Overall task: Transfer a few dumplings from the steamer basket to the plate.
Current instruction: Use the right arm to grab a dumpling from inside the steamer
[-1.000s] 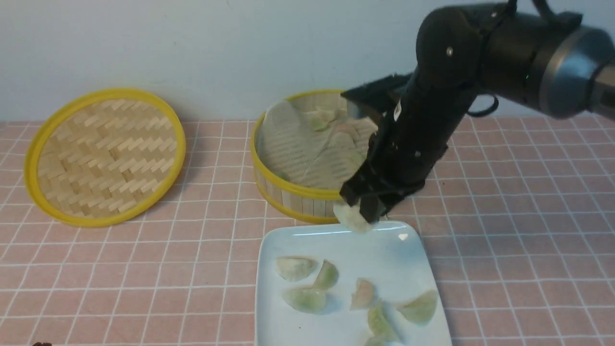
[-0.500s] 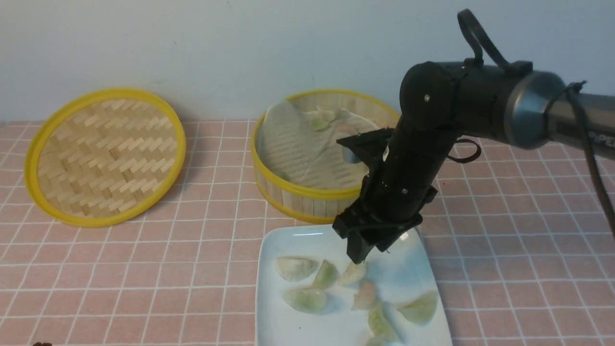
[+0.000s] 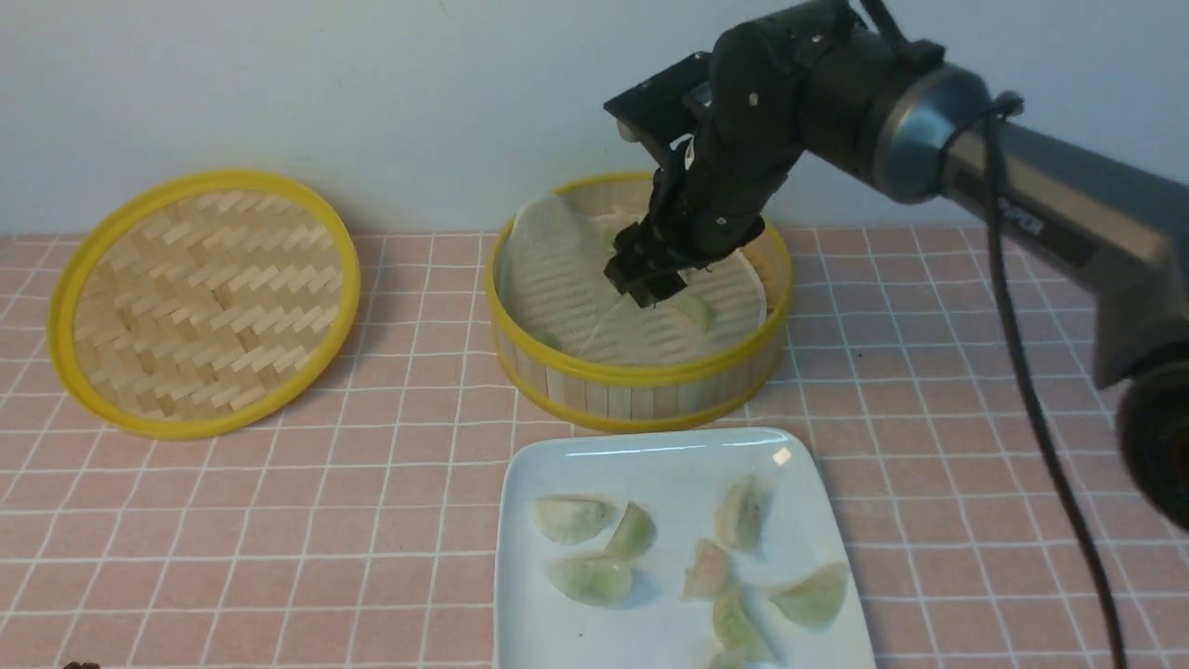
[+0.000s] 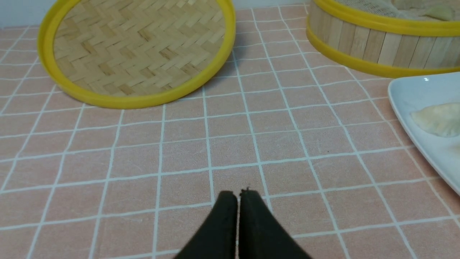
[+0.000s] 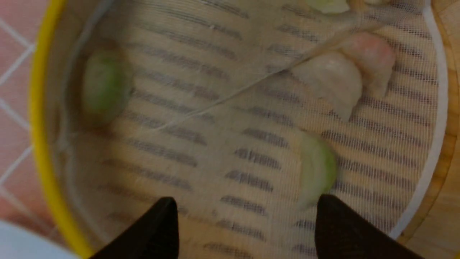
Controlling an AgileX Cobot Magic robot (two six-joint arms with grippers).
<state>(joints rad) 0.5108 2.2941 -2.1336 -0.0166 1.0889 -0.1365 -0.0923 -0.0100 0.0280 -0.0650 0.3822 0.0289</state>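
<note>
The steamer basket [image 3: 641, 373] stands at the table's back middle, with a green dumpling [image 3: 695, 309] showing on its liner. My right gripper [image 3: 641, 279] hangs above it, open and empty. In the right wrist view the right gripper [image 5: 248, 207] is spread wide over the liner, with a green dumpling [image 5: 316, 172] just past one fingertip, a whitish one [image 5: 330, 82], a pinkish one [image 5: 373, 57] and another green one [image 5: 104, 84] farther off. The white plate [image 3: 650, 465] in front holds several dumplings [image 3: 740, 513]. My left gripper [image 4: 238, 194] is shut and empty above the tablecloth.
The woven yellow-rimmed lid [image 3: 200, 302] lies tilted at the back left, also in the left wrist view [image 4: 136, 54]. A pink checked cloth [image 3: 975, 418] covers the table. The wall rises just behind the basket. The plate's corner [image 4: 424, 93] lies well to the right of the left gripper.
My right gripper let a dumpling go onto the plate and opened. It then rose and swung back over the steamer basket. That dumpling now lies on the plate's right part.
</note>
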